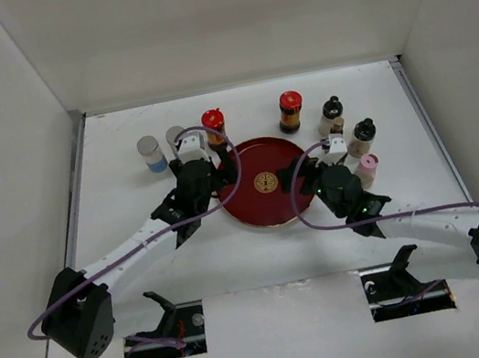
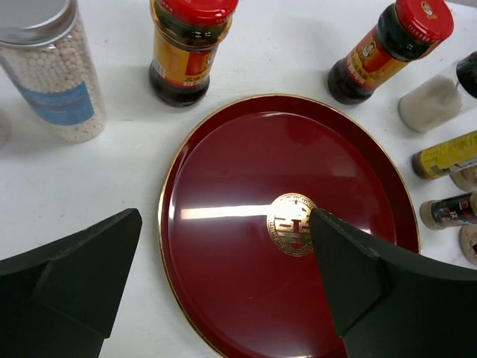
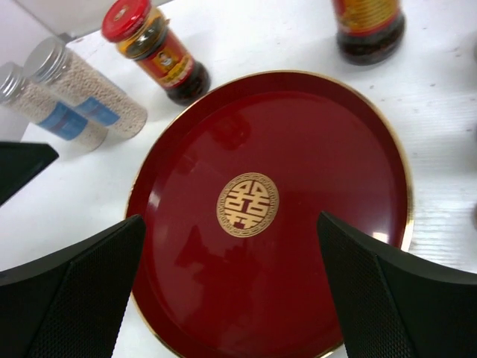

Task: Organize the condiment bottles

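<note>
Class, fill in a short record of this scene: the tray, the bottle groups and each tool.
tray: dark red, round, nothing on it
red-capped jars: two, upright behind the tray
silver-capped cylinders: two, behind and left of the tray
pink shaker: right of the tray
left tool: open, empty, at the tray's left side
right tool: open, empty, at the tray's right side

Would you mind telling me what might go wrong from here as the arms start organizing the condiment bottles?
1. The left arm's fingers and the right arm's fingers both hang open over the same tray; moving together, they might collide.
2. The black-capped bottles and pink shaker crowd the right wrist; a reach could topple one.
3. The left arm's purple cable loops past a red-capped jar and may snag it.
</note>
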